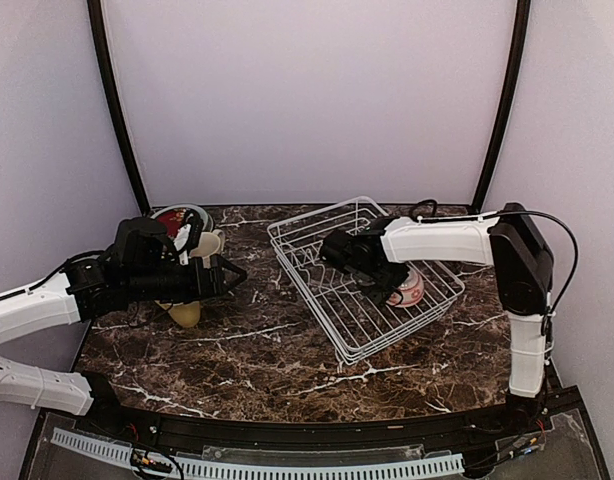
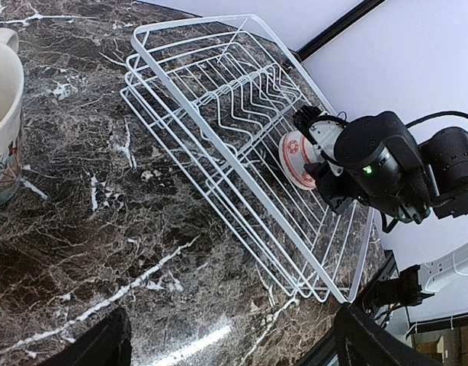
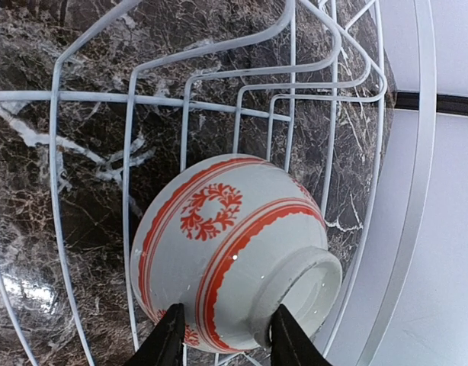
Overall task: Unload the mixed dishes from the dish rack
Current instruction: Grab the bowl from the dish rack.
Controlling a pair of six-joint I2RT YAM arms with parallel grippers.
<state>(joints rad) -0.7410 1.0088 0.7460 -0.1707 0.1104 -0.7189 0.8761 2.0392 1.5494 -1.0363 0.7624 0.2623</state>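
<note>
Here, red-patterned bowl [image 3: 219,244] in dish rack [image 3: 97,97], right tool [image 3: 226,316] astride its lower edge

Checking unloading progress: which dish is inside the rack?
The white bowl with red bands, on its side in the wire rack, at the right claw. The cream mug and other dishes sit on the table outside it.

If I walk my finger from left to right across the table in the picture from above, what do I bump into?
Pale yellow mug → black open left gripper → white wire dish rack → red-patterned white bowl lying inside the rack → black elbow of the right arm.
</note>
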